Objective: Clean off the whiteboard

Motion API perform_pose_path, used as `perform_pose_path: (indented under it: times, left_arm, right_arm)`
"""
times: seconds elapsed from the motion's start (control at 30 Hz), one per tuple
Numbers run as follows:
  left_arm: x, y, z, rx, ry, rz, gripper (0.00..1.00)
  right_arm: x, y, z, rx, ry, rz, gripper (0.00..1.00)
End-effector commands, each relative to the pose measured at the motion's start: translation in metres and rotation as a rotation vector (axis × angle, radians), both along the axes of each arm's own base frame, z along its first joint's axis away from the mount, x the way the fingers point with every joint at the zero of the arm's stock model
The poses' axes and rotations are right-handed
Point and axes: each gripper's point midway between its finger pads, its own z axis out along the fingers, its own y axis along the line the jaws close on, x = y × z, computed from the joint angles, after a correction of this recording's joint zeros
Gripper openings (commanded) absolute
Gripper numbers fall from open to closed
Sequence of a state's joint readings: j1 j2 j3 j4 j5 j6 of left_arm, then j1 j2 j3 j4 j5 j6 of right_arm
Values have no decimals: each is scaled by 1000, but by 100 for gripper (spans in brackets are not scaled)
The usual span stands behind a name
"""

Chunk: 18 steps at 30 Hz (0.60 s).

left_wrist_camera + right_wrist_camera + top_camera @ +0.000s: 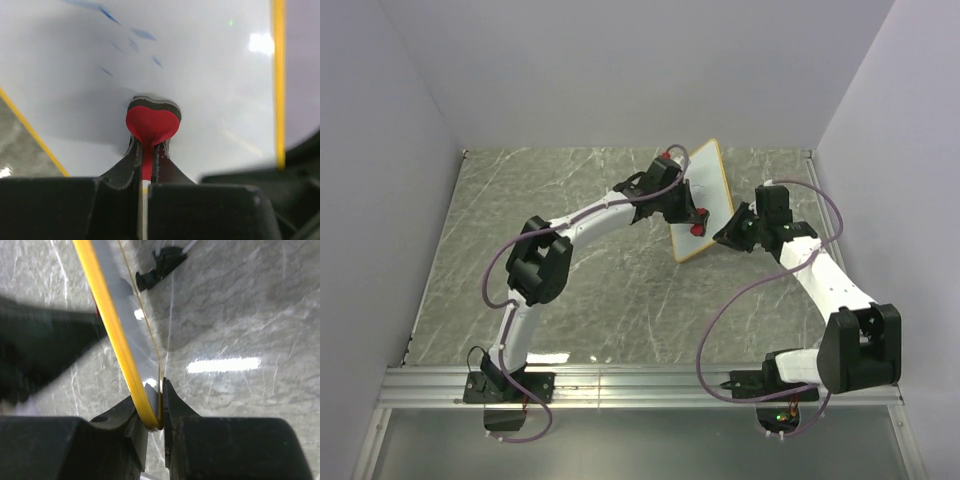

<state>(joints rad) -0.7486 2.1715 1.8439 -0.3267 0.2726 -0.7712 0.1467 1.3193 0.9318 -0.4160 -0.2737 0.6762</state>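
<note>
The whiteboard [705,185], white with a thin yellow frame, stands tilted at the back middle of the table. My right gripper [732,232] is shut on its lower right edge; the right wrist view shows the yellow frame [112,330] pinched between the jaws. My left gripper [692,218] is shut on the red-and-black eraser [152,122] and presses it flat against the board's white face [210,85]. Faint blue marks [142,34] remain above the eraser. A red part of the eraser [698,231] shows against the board in the top view.
The grey marble table [589,264] is bounded by white walls at left, back and right. One of the board's black feet [162,265] shows past the board's edge in the right wrist view. A metal rail [640,385] runs along the near edge.
</note>
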Motion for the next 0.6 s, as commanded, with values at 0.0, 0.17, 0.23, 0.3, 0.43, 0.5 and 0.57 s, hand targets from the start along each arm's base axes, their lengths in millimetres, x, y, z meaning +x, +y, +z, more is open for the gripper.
perform_pose_path:
  times: [0.0,0.17,0.23,0.3,0.43,0.5,0.57]
  left_arm:
    - [35,6,-13,-29,-18,62,0]
    - [63,17,-29,0,-21,82,0]
    - [69,15,-22,4,-36,66,0]
    - [70,9,-18,-5,-45,45,0]
    - [46,-14,9,-31,-100,-36,0]
    - [24,-31,28,-57,-125,-106,0]
    - [5,-42,42,-84,-136,-161,0]
  right_arm:
    - [-14,23,30,89,-56,75,0]
    - [-23,29,35,120,-67,109,0]
    - [-26,31,37,130,-68,118,0]
    - [-27,32,39,137,-75,123,0]
    - [-29,34,38,145,-76,124,0]
    - [-28,35,36,152,-74,120,0]
    - [-27,36,35,153,-73,122,0]
